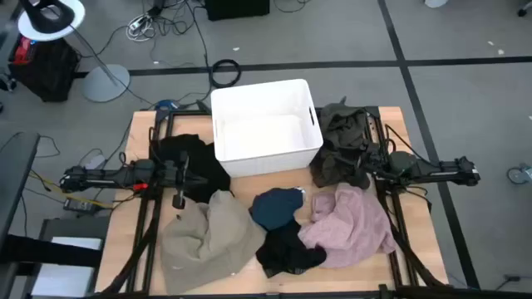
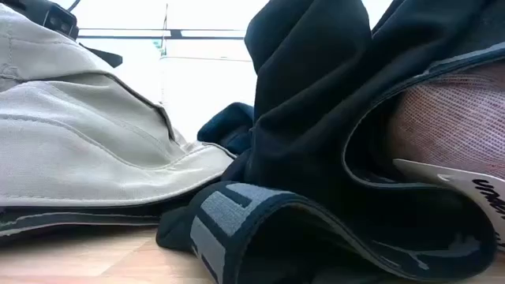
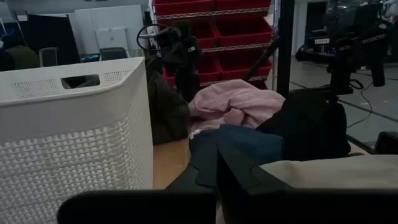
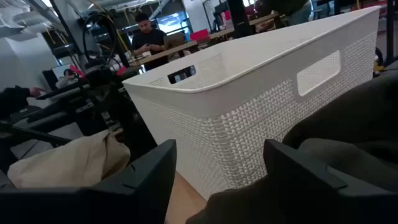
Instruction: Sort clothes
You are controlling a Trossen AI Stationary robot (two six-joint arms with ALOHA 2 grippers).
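1. Closest to the low camera I see a black garment (image 2: 316,158) with a grey-banded hem; it lies on the table (image 1: 125,178) in front of the white bin (image 1: 264,124), well apart from it.
2. Beside it, the beige garment (image 1: 208,241) lies in front of the bin, on its left.
3. Between the bin and that black garment lies the teal-blue garment (image 1: 277,208), and the pink garment (image 1: 349,224) is on its right.
4. Second black garment (image 1: 195,162) touches the bin's left side.
5. My left gripper (image 1: 179,199) is closed, holding nothing, near the bin's left front corner.
6. My right gripper (image 1: 363,170) is partly open, over the olive-green garment (image 1: 342,137) at the bin's right side.
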